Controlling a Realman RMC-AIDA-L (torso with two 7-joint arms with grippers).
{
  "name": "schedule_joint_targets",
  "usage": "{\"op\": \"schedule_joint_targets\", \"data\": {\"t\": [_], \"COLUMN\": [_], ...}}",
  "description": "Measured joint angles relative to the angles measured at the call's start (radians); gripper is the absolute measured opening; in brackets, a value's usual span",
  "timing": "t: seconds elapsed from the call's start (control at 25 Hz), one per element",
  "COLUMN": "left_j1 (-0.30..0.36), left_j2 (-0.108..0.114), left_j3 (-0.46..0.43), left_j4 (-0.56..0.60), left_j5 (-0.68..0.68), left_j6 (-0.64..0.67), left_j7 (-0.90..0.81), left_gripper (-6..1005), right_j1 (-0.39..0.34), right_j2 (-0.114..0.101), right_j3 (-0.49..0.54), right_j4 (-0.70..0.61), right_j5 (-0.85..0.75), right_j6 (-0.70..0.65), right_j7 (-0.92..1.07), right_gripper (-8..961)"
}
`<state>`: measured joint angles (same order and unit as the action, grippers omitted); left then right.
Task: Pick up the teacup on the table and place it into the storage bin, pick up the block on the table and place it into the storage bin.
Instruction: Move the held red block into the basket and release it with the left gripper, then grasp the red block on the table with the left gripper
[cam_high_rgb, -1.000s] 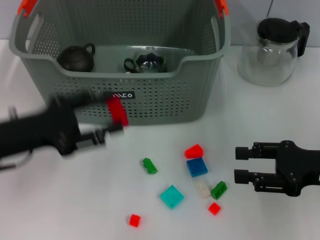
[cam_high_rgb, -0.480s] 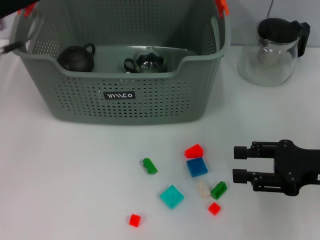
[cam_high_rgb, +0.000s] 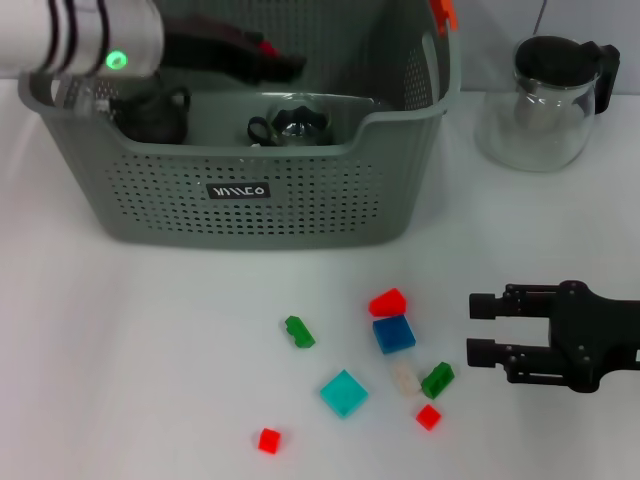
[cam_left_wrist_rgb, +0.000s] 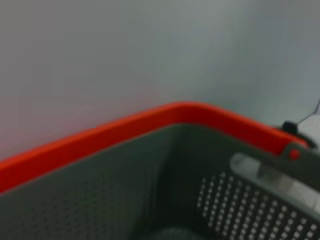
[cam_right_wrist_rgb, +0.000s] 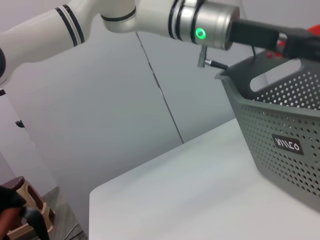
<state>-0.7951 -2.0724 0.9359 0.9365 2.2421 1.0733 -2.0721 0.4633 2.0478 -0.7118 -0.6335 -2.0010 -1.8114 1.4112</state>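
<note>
Reaching over the bin (cam_high_rgb: 300, 200), left gripper (cam_high_rgb: 275, 65), grip unclear; holding two teapots (cam_high_rgb: 155, 115) inside. Right gripper (cam_high_rgb: 480, 330) idling spread beside blocks (cam_high_rgb: 393, 333).

Grey perforated storage bin (cam_high_rgb: 300, 200) with orange clips and black label; dark brown teapot (cam_high_rgb: 152, 115); glossy dark teacup (cam_high_rgb: 292, 125); clear glass jug (cam_high_rgb: 545, 100), black lid; black right gripper (cam_high_rgb: 480, 330); white left arm, black bands, green light; blocks: 3 red, 2 green, 1 blue (cam_high_rgb: 394, 334), 1 teal (cam_high_rgb: 344, 393), 1 whitish.

Matt perforated plastic storage bin (cam_high_rgb: 300, 200); clear glass jug (cam_high_rgb: 545, 100), perhaps glossy.
</note>
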Motion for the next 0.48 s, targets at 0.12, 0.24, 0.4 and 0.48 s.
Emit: {"op": "schedule_joint_targets", "data": {"t": [0.12, 0.24, 0.4, 0.48], "left_j1": [0.005, 0.042, 0.146, 0.196], "left_j2": [-0.021, -0.039, -0.050, -0.049], "left_j3": [0.004, -0.044, -0.139, -0.201], "left_j4": [0.012, 0.067, 0.128, 0.107], "left_j5": [0.027, -0.044, -0.350, -0.545], "left_j6": [-0.024, -0.021, 0.082, 0.198], "left_j7": [-0.010, 0.005, 0.148, 0.264], "left_gripper": [716, 727, 742, 764], "right_j1": [0.000, 0.000, 0.000, 0.000], "right_j2": [0.000, 0.000, 0.000, 0.000], "right_j3": [0.000, 0.000, 0.000, 0.004], "right_j4": [0.000, 0.000, 0.000, 0.000], "right_j5": [0.000, -0.001, -0.001, -0.001], "right_j6": [0.003, 0.004, 0.004, 0.002], "right_j7": [0.000, 0.000, 0.000, 0.000], "right_gripper": [654, 654, 654, 654]}}
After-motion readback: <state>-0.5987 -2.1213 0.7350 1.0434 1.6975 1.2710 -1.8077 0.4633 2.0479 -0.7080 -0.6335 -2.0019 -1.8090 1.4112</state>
